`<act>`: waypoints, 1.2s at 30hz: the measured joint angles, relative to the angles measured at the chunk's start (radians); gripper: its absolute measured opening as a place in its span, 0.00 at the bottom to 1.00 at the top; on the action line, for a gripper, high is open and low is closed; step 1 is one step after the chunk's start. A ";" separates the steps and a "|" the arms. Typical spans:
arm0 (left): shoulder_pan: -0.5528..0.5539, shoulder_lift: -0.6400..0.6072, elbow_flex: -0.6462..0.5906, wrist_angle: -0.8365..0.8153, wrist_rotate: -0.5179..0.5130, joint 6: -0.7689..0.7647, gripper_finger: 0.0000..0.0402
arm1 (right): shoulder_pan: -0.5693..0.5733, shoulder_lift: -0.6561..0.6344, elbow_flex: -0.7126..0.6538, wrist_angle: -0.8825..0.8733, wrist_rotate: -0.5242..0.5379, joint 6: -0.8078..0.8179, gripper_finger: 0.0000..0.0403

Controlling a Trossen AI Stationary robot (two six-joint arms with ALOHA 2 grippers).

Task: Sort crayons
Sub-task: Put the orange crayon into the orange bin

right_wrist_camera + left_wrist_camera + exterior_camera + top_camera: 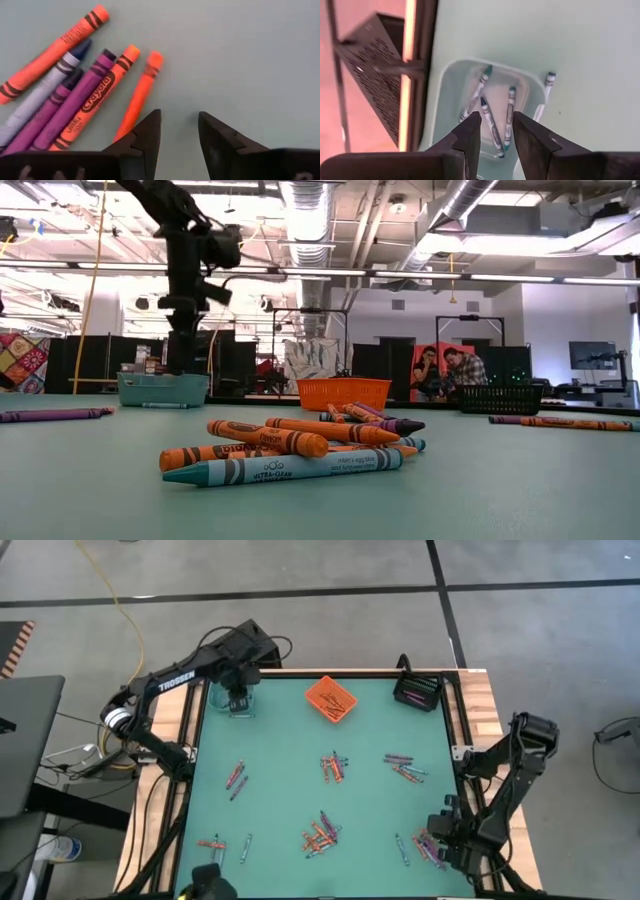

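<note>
Right wrist view: my right gripper (pixel 179 132) hangs released beside an orange "Crayola" crayon (pixel 75 110); my left gripper (pixel 496 131), also released, hovers over the teal bin (pixel 447 87) at the bench's far left corner.

Two black jointed arms; the left arm (pixel 190 668) carries white "TROSSEN" lettering, black cables and a silver wrist band.

Robotics lab: exposed ceiling ducts (pixel 300 210)
</note>
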 joint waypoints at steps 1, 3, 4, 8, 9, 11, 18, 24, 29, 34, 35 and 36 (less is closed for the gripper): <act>-0.006 -0.016 0.000 0.005 0.000 0.000 0.26 | -0.002 0.004 0.000 0.000 0.000 0.000 0.36; -0.022 -0.052 0.000 0.020 0.001 -0.002 0.26 | -0.005 0.007 0.002 -0.003 -0.001 -0.004 0.33; -0.032 -0.070 0.000 0.028 0.001 -0.003 0.26 | -0.005 0.006 0.001 -0.004 0.000 -0.004 0.32; -0.069 -0.140 0.000 0.055 -0.001 -0.006 0.26 | -0.005 -0.012 -0.002 -0.076 -0.001 0.054 0.26; -0.077 -0.157 0.000 0.060 -0.001 -0.009 0.26 | -0.005 -0.019 -0.006 -0.112 -0.003 0.072 0.25; -0.094 -0.186 0.000 0.059 -0.001 -0.016 0.26 | -0.005 -0.042 -0.006 -0.143 -0.001 0.111 0.24; -0.162 -0.252 0.000 0.060 0.001 -0.078 0.26 | -0.003 -0.103 -0.003 -0.089 0.062 0.132 0.27; -0.238 -0.258 0.000 0.059 0.024 -0.135 0.26 | -0.004 -0.079 -0.002 -0.005 0.052 0.131 0.38; -0.311 -0.258 0.000 0.076 0.023 -0.144 0.26 | -0.004 -0.054 -0.002 0.022 0.036 0.139 0.44; -0.360 -0.258 0.000 0.093 0.019 -0.162 0.26 | -0.004 -0.054 -0.002 0.035 0.035 0.146 0.42; -0.368 -0.258 0.000 0.098 0.017 -0.168 0.26 | -0.004 -0.054 -0.002 0.038 0.035 0.146 0.42; -0.376 -0.258 0.000 0.101 0.017 -0.173 0.26 | -0.004 -0.054 -0.002 0.042 0.035 0.146 0.41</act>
